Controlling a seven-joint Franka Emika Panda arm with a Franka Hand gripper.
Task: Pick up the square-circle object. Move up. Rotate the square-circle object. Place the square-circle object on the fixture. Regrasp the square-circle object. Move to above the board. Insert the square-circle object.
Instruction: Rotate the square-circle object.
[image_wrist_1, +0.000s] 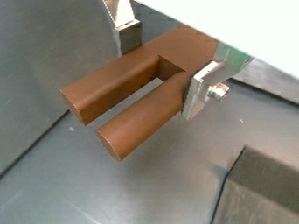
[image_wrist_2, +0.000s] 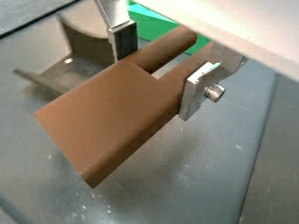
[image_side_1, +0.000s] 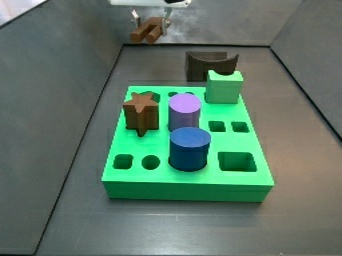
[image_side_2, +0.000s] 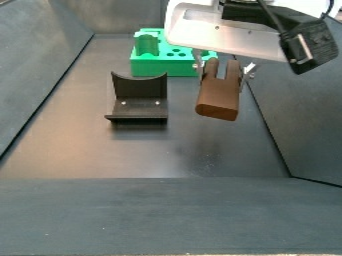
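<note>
You have one gripper (image_wrist_1: 163, 66), its two flat silver fingers (image_wrist_1: 201, 87) closed on the single square-circle object (image_wrist_2: 111, 122), a smooth brown bar held above the grey floor, near one dark notched fixture (image_side_2: 136, 96) and one green board (image_side_1: 187, 150).

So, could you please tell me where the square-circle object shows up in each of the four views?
Wrist view: square-circle object fills the centre, clamped in the gripper.
Wrist view: again central, fixture behind it.
Side view: small, at the top edge, beyond the board.
Side view: right of centre, hanging beside the fixture.
Shared landmark: the fixture.
</note>
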